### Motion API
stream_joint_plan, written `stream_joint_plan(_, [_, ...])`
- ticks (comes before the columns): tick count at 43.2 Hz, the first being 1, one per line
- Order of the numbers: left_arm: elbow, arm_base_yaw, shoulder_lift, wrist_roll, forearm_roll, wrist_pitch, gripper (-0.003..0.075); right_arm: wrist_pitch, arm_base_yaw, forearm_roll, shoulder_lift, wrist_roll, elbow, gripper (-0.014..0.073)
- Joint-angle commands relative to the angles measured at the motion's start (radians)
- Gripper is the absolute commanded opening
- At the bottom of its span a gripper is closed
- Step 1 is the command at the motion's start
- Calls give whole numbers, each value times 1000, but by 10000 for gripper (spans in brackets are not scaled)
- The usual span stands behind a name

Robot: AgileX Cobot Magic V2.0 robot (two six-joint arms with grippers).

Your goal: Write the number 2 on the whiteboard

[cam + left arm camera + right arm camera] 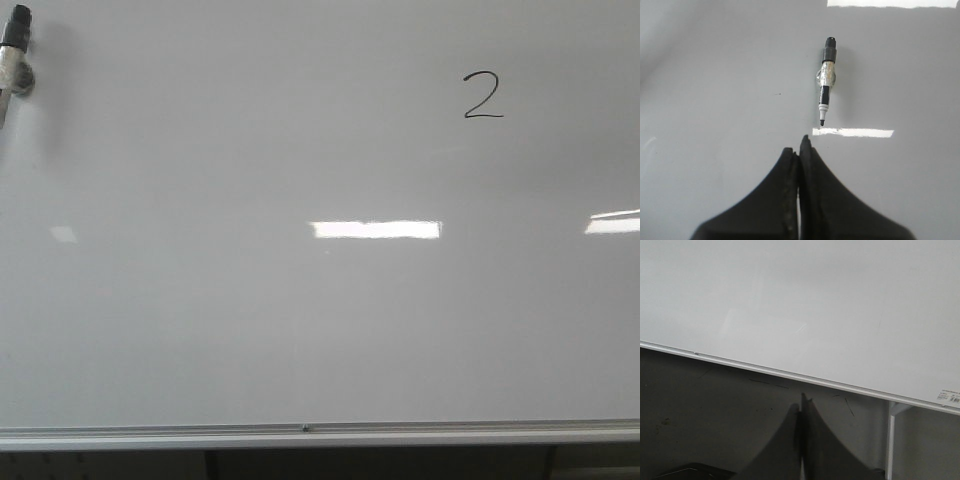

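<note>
The number 2 (483, 97) is standing finished on the whiteboard (300, 320), well above the silver rail (320, 433). The marker (14, 52) is lying on the board far from the digit, uncapped.

I judge that the risks now are small: the bare tip could be leaving a stray mark if something is pushing the marker, and an arm passing over the digit could be smearing it.

The left gripper (799, 145) is hovering near the marker tip with its jaws pressed together, holding nothing. The right gripper (802, 402) is likewise closed and empty, beyond the rail.

Only the front view is showing the digit. Only the left wrist view is showing the whole marker (826, 80).
</note>
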Motion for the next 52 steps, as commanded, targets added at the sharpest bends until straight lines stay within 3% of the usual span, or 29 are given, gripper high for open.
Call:
stream_joint_plan(1, [35, -7, -29, -1, -1, -81, -20, -60, -7, -11, 6, 0, -27, -67])
stream_joint_plan(11, [35, -7, -27, -1, -1, -81, -20, -94, -22, -19, -53, 0, 24, -67])
stream_joint_plan(18, [35, -7, -27, -1, -1, -81, -20, -363, -91, -19, -148, 0, 179, -67])
stream_joint_plan(30, [35, -7, -27, -1, -1, -81, -20, -818, -200, -19, -358, 0, 579, -67])
stream_joint_plan(42, [35, -7, -27, -1, -1, -81, -20, -1087, -219, -19, -523, 0, 888, -67])
stream_joint_plan(52, [35, -7, -27, -1, -1, -81, -20, -1266, -220, -19, -608, 0, 1026, -67])
